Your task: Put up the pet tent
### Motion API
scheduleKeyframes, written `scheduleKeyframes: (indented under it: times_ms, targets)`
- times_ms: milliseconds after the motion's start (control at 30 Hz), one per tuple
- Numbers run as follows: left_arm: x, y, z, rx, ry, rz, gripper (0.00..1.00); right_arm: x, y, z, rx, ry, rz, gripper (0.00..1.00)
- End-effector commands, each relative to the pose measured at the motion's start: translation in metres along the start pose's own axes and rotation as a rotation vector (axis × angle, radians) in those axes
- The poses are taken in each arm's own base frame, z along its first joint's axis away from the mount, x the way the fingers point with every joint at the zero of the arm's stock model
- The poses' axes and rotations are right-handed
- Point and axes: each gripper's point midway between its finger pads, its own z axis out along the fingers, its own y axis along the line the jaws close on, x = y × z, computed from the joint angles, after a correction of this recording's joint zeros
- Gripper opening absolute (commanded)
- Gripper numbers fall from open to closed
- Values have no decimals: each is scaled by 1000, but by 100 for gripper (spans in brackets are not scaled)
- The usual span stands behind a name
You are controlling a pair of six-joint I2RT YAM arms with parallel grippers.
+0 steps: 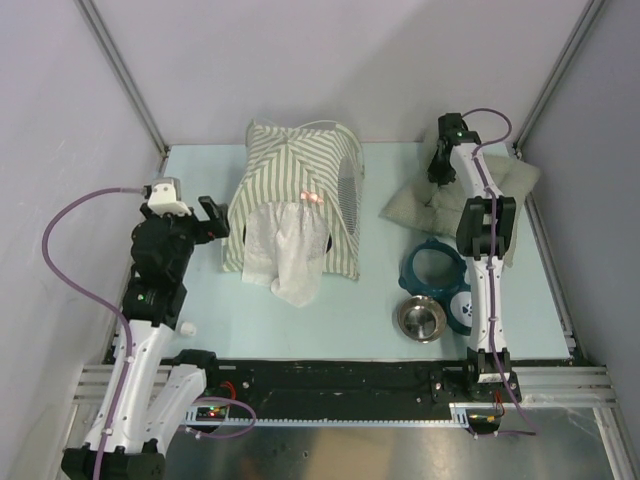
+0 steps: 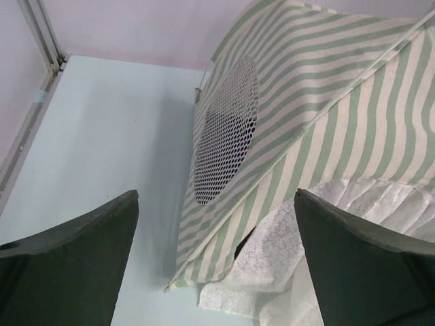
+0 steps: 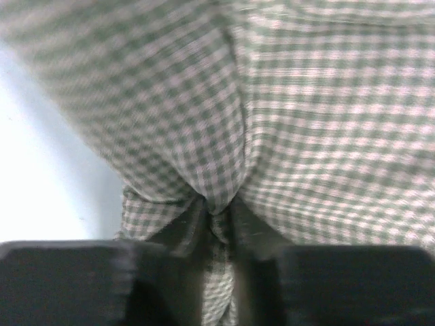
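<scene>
The pet tent (image 1: pixel 295 200) stands upright in the middle of the table, olive-and-white striped, with a mesh window (image 1: pixel 348 188) on its right side and a sheer white flap (image 1: pixel 290 250) hanging at the front. A small pink-red mark (image 1: pixel 310 197) sits above the flap. My left gripper (image 1: pixel 215 220) hovers open just left of the tent, touching nothing. The left wrist view shows the tent (image 2: pixel 326 88), its other mesh window (image 2: pixel 228 129) and the flap (image 2: pixel 285 251) ahead of the left gripper (image 2: pixel 216 197). My right gripper (image 1: pixel 440 170) is shut on a fold of the checked cushion (image 3: pixel 326 102) at the back right.
The cushion (image 1: pixel 520 180) lies against the right wall. In front of it sit a teal ring stand (image 1: pixel 433 267), a steel bowl (image 1: pixel 420 318) and a white-and-blue bowl (image 1: pixel 460 308). Metal frame posts rise at both back corners. Pale table surface (image 1: pixel 200 180) lies left of the tent.
</scene>
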Motion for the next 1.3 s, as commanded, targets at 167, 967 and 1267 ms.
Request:
scheduleKeyframes:
  times_ms: [167,967,1267]
  targets:
    - [-17,3,-9,-15,-54,17,100,41,35,-29,-36,65,-141,0]
    - [21,-29,-8,147,76,-135,88,7,95,-474,-928,-694,-488,0]
    - [52,-14,33,74,220,-74,76,128,43,-578,-1250,-606,-536,0]
